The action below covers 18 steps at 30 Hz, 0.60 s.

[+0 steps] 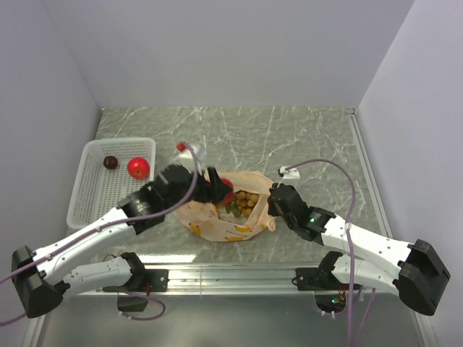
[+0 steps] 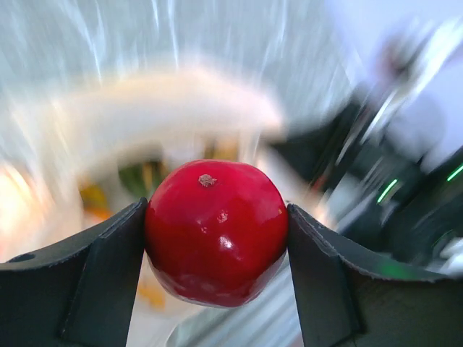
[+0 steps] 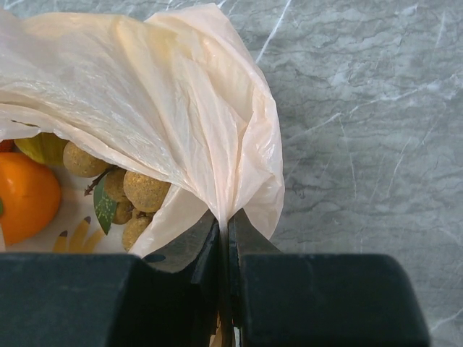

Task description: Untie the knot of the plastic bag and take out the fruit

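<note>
Stood with white basket [image 1: 79, 189] off left on the table [image 1: 289, 137], well apart from the open plastic bag [image 1: 217, 228], right gripper [image 3: 224, 224] pinched on the bag's rim, left gripper [image 1: 221, 189] clamped round one red fruit [image 2: 215, 231] at its mouth.

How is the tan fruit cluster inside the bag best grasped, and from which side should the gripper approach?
Probably from above, through the open mouth of the plastic bag. The tan fruit cluster lies exposed only on top; bag film wraps its sides, and the right gripper pinches the rim beside it. Close on the upper balls.
</note>
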Tool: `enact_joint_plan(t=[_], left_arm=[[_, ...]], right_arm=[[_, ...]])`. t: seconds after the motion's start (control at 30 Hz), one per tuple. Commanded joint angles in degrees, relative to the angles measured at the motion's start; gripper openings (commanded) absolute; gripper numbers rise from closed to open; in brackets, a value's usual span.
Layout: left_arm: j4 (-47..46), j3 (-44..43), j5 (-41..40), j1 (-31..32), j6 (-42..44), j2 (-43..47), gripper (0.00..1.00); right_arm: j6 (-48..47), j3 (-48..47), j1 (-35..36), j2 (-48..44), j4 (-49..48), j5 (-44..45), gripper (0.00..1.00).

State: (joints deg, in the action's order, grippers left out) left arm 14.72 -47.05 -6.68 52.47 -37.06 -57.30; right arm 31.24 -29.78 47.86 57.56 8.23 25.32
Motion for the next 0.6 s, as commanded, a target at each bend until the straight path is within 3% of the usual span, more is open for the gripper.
enact_joint_plan(t=[0.0,0.2,0.3,0.33,0.4,0.57], left_arm=[[-2.41,-7.61,2.37,-5.34,0.06,1.66,0.25],[-4.88,-10.25,-4.29,-16.68,-3.90,1.58,0.24],[0.82,-12.27,-13.43,-24.23,-3.64,0.44,0.24],[2.49,-12.71,-14.93,-29.30,-3.11,0.08,0.24],[3.39,-11.23,-21.92,-33.20,-2.06,-0.18,0.25],[4.44,-5.43,-30.40,-44.11,-1.61,-0.80,0.30]], right_arm=[[0.39,-0.72,0.31,-0.17,-1.20,1.14,0.12],[0.75,-0.37,1.10,-1.48,-0.76,0.96,0.12],[0.66,0.16,1.10,-2.01,-0.67,0.61,0.12],[0.66,0.25,1.19,-2.01,-0.76,0.35,0.12],[0.75,0.51,1.28,-2.19,-0.67,0.34,0.12],[0.75,0.95,1.28,-2.54,-1.02,0.34,0.12]])
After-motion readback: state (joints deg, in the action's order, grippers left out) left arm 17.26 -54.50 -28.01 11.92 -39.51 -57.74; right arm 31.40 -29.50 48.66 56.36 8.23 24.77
